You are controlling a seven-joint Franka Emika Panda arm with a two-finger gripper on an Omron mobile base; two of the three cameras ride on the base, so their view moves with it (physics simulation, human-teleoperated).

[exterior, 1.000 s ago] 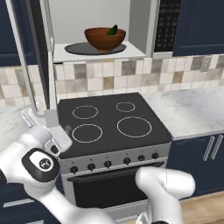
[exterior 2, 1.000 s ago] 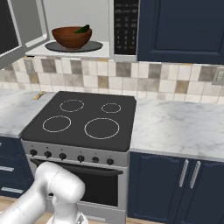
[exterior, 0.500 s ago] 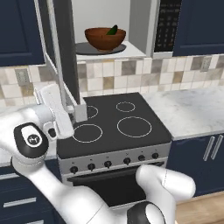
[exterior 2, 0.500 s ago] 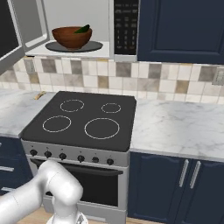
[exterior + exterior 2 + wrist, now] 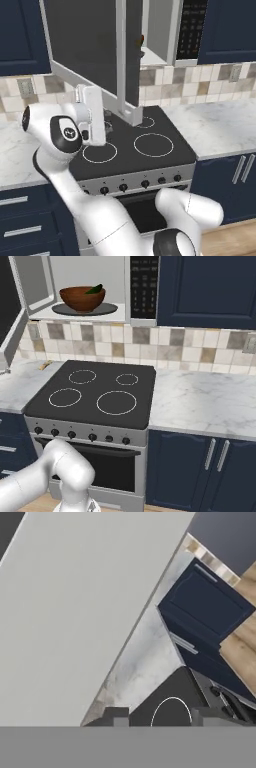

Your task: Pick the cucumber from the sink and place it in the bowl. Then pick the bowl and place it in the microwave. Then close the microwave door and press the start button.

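Observation:
The microwave [image 5: 117,276] stands open above the stove, and on its turntable sits the brown bowl [image 5: 82,298] with the green cucumber [image 5: 95,289] lying in it. Its door [image 5: 85,50] hangs partly swung across the opening, dark glass in a grey frame; the right base view catches the door [image 5: 14,336] at the left edge. My gripper [image 5: 96,141] points sideways just under the door's lower edge, close against it. In the hand view the gripper [image 5: 160,717] is open with nothing between its fingertips, and the door's pale face [image 5: 75,612] runs beside it. The sink is out of view.
A black stove top [image 5: 95,393] with white burner rings lies below the microwave, with its oven knobs [image 5: 80,435] in front. Marble counters [image 5: 200,401] flank it on both sides. The keypad panel [image 5: 144,286] is right of the microwave opening. Dark blue cabinets [image 5: 205,286] hang to the right.
The microwave door has swung to the right toward its opening, and my arm has moved right and up with it. In the left base view the door now covers most of the bowl.

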